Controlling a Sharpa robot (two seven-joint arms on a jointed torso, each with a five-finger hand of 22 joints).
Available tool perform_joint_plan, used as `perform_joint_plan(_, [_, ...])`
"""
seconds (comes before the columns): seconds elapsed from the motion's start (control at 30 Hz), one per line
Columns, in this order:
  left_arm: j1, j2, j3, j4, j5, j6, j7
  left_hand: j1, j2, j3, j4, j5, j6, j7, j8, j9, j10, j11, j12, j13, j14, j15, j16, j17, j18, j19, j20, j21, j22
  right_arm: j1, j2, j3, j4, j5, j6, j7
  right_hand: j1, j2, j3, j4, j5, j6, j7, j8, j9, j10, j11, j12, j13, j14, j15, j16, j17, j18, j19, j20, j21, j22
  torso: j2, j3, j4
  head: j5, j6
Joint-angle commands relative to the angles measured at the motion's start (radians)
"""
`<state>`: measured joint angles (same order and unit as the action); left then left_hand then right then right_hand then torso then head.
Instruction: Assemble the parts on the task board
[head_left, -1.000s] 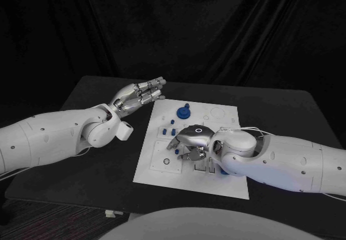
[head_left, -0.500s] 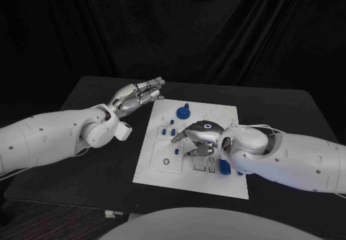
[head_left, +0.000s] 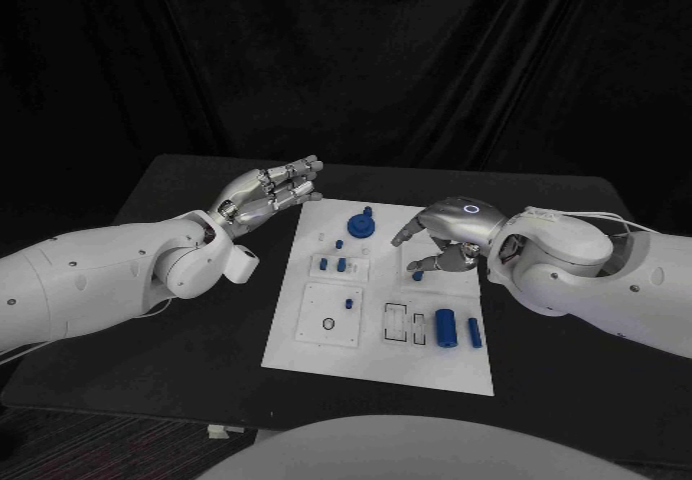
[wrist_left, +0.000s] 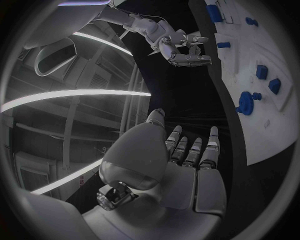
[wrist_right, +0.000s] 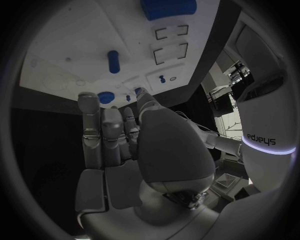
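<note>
- Task board (head_left: 378, 340) flat at mid surface (head_left: 188, 330), blue parts (head_left: 449, 324) on it
- Left hand (head_left: 270, 193) beside board's far corner, fingers apart, empty
- Right hand (head_left: 440, 240) over board's far right, fingers loosely curled, holding nothing

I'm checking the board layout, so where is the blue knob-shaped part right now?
In the head view the blue knob-shaped part stands near the task board's far edge, between the left hand and the right hand, touching neither.

My left robot hand (head_left: 271, 192) hovers empty, fingers extended together; my right robot hand (head_left: 440, 240) hangs empty, fingers loosely curled.
</note>
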<state>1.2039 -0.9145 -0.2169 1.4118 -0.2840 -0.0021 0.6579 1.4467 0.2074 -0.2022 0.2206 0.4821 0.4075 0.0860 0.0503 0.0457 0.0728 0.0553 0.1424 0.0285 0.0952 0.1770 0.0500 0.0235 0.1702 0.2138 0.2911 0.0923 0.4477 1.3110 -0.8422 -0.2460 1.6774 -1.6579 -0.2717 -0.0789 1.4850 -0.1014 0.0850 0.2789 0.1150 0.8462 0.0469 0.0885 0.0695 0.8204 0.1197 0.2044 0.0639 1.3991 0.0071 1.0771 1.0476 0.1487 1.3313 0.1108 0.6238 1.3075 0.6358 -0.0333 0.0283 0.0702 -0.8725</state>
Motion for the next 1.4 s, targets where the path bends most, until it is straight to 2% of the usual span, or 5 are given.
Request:
perform_joint_plan(0.03, [-0.002,0.001,0.001,0.0,0.007,0.009,0.011,0.014,0.0,0.001,-0.007,0.008,0.004,-0.001,0.005,0.001,-0.002,0.004,0.003,0.001,0.004,-0.001,0.006,0.001,0.002,0.009,0.001,0.005,-0.002,-0.008,-0.018,0.0,-0.006,-0.006,0.029,-0.047,-0.023,-0.008,-0.006,0.008,-0.018,-0.003,-0.02,-0.009,-0.002,-0.01,0.002,-0.01,-0.001,0.004,-0.001,-0.005,-0.006,-0.01,0.005,0.0,-0.008,0.077,0.0,-0.0012,-0.0004,0.001,0.0])
perform_joint_plan(0.17, [-0.003,0.001,0.001,-0.001,0.007,0.01,0.012,0.014,0.0,0.001,-0.008,0.009,0.004,-0.001,0.005,0.001,-0.002,0.004,0.003,0.001,0.004,-0.001,0.006,0.001,0.002,0.01,0.001,0.005,-0.002,-0.021,-0.035,-0.001,-0.016,-0.006,0.03,-0.05,-0.051,-0.018,-0.007,0.013,-0.035,-0.004,-0.026,-0.014,-0.002,-0.007,0.003,-0.014,0.0,0.005,0.001,-0.004,-0.005,-0.01,0.006,0.001,-0.01,0.077,-0.001,-0.0026,-0.0011,-0.002,0.0])
perform_joint_plan(0.37, [-0.005,-0.004,0.001,-0.004,0.007,0.01,0.012,0.015,-0.001,0.001,-0.009,0.011,0.004,-0.001,0.005,0.001,-0.002,0.004,0.004,0.001,0.005,0.0,0.006,0.001,0.002,0.01,0.001,0.005,-0.002,-0.048,-0.041,-0.001,-0.034,-0.006,0.021,-0.045,-0.123,-0.033,-0.003,0.015,-0.054,-0.025,-0.008,-0.024,-0.005,0.009,0.006,-0.02,0.0,0.007,0.011,-0.002,-0.004,-0.011,0.008,0.007,-0.014,0.078,0.001,-0.0005,-0.0021,-0.003,0.0])
perform_joint_plan(0.93, [-0.008,-0.007,0.001,-0.005,0.007,0.013,0.012,0.019,-0.001,0.003,-0.014,0.02,0.004,-0.001,0.005,0.001,-0.002,0.004,0.004,0.001,0.005,0.001,0.007,0.001,0.001,0.012,0.001,0.004,-0.005,-0.097,0.001,-0.001,-0.105,-0.006,-0.031,-0.002,0.002,0.018,0.034,-0.055,0.03,0.012,0.0,-0.02,-0.002,0.117,-0.011,-0.029,0.0,0.013,0.0,0.002,-0.003,-0.011,0.022,0.001,-0.001,0.083,0.0,-0.0005,0.0015,-0.003,0.0])
perform_joint_plan(1.4, [-0.01,-0.005,0.001,-0.007,0.007,0.019,0.007,0.025,0.0,0.006,-0.021,0.026,0.013,0.002,0.006,0.002,-0.003,0.005,0.005,0.001,0.004,0.001,0.007,0.001,0.0,0.015,0.001,0.004,-0.007,-0.104,0.032,-0.001,-0.128,-0.006,-0.039,0.011,0.019,0.03,0.035,-0.068,0.029,0.044,0.028,-0.016,-0.001,0.209,-0.025,-0.031,0.003,0.018,0.0,0.003,-0.001,-0.015,0.029,-0.002,0.014,0.086,0.0,-0.0012,0.0012,-0.001,0.0])
